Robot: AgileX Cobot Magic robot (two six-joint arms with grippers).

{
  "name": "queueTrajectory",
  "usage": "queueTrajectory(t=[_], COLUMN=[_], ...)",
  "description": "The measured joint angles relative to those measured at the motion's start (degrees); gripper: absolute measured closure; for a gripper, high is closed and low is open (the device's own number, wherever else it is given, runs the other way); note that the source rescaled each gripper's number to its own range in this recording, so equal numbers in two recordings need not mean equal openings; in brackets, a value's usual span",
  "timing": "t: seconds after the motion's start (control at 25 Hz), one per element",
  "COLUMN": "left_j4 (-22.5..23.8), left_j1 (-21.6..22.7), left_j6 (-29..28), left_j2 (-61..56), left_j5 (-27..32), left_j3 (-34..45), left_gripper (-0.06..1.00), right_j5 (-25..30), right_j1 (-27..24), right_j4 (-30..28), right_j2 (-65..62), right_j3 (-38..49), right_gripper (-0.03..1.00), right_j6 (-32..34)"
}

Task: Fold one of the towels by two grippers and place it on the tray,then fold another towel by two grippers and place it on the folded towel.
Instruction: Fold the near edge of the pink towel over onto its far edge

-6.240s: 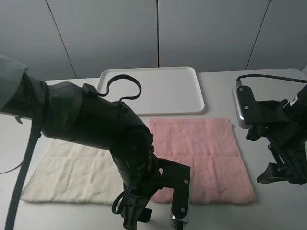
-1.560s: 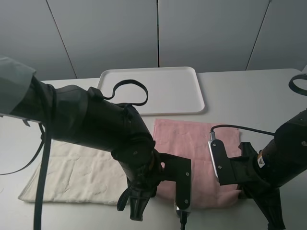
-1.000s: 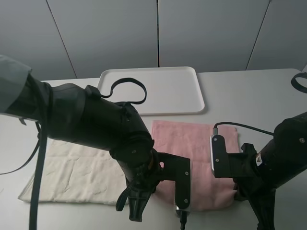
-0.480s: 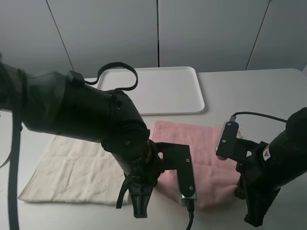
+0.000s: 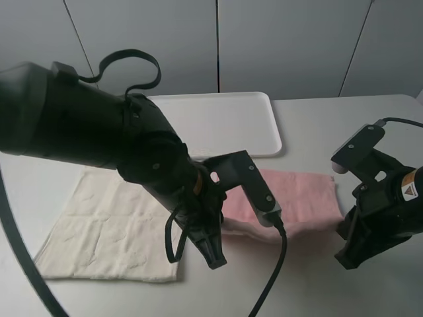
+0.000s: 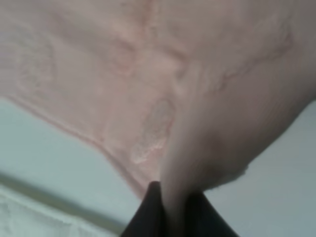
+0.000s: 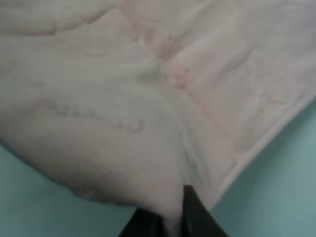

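Note:
The pink towel [image 5: 297,198] lies in front of the white tray [image 5: 218,122], its near edge lifted and carried over towards the back, but still held up in the air. My left gripper [image 6: 170,200] is shut on a pinched fold of the pink towel [image 6: 148,74]. My right gripper [image 7: 168,215] is shut on the other corner of the pink towel [image 7: 123,98]. In the exterior high view the left fingertips are hidden behind the arm. The cream towel [image 5: 106,218] lies flat at the left.
The left arm [image 5: 152,165] reaches across the middle and covers the pink towel's left end. The right arm [image 5: 386,201] stands at the towel's right edge. Bare table [image 5: 310,284] shows at the front right.
Both grippers have lifted the pink towel's near edge and carried it back towards the tray. The towel now shows about half its former depth. The cream towel has not moved.

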Motion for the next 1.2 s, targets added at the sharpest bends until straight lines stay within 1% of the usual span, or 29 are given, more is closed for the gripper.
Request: queueTrajectory(t=[0.12,0.2,0.32,0.48,0.64,0.88,1.0,1.12,1.16,1.2], left_j4=[-0.11,-0.63,-2.14,-4.09,-4.41,-4.41,-4.41,-4.41,-4.41,-4.41], left_j1=[2.57,3.16,3.26,3.26,3.30,3.30,3.30,3.40,3.63,3.89], left_j6=[-2.33,-2.74,-2.83,-2.98,-3.24,-4.55,-4.68,-5.39,-5.87,-6.42], left_j2=[-0.97,-1.20,-1.20,-1.20,-1.20,-1.20,-1.20,-0.52,-0.23,-0.11], left_j5=[-0.76,-1.26,-2.07,-5.35,-8.23,-12.16,-13.10,-13.46,-13.46,-13.57], left_j3=[0.00,0.00,0.00,0.00,0.00,0.00,0.00,0.00,0.00,0.00], left_gripper=[0.94,0.94,0.94,0.94,0.94,0.94,0.94,0.89,0.85,0.79], right_j5=[0.00,-0.53,-1.60,-2.48,-3.81,-5.32,-5.64,-6.64,-7.26,-7.95], right_j1=[0.00,0.00,0.00,0.00,0.00,0.00,0.00,0.00,0.00,0.00], right_j4=[-3.01,-4.06,-5.56,-9.07,-15.48,-28.53,-33.28,-37.29,-38.93,-40.54], right_j2=[-0.33,-0.33,-0.33,-0.33,-0.33,-0.33,-0.33,-0.33,-0.22,0.16], right_j3=[0.00,0.00,0.00,0.00,0.00,0.00,0.00,0.00,0.00,0.00], right_gripper=[0.96,0.96,0.96,0.96,0.96,0.96,0.96,0.95,0.91,0.85], right_j6=[7.11,10.67,15.23,21.49,29.43,45.01,50.24,55.64,57.14,58.52])
